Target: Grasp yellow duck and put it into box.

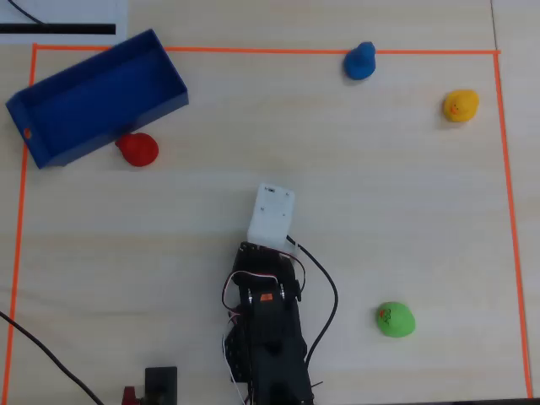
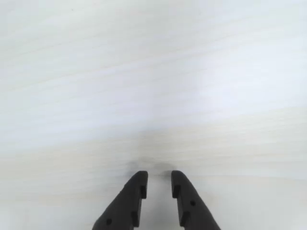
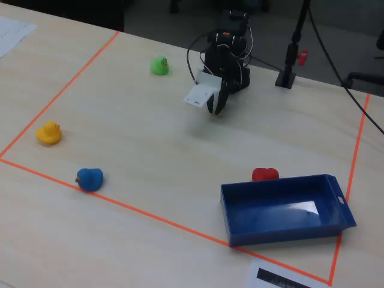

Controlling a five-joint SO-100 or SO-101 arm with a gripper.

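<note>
- The worktop (image 1: 354,211) is pale wood grain, with an orange tape line (image 1: 253,50) marking a large rectangle on it.
- The box (image 1: 93,97), blue and open-topped with low walls, lies at an angle in the rectangle's top-left corner in the overhead view; nothing sits inside it. In the fixed view the box (image 3: 287,210) is at the near right corner.
- The arm (image 1: 266,329), black with loose cables, rises from the middle of the worktop's bottom edge in the overhead view and carries a white block (image 1: 272,213) at its wrist.
- The claw (image 2: 159,184) points down at bare worktop near the middle of the rectangle; in the wrist view its two dark fingers (image 2: 132,201) stand nearly pressed together with a narrow slit between them, pinching nothing.
- The yellow duck (image 1: 461,105) sits near the top-right corner in the overhead view, just inside the right tape edge and well apart from the claw and the box; in the fixed view the yellow duck (image 3: 48,132) is by the left edge.
- A red toy (image 1: 137,148) rests just beside the box's long wall.
- A blue toy (image 1: 360,62) sits against the top tape line.
- A green toy (image 1: 395,320) lies toward the bottom-right corner.
</note>
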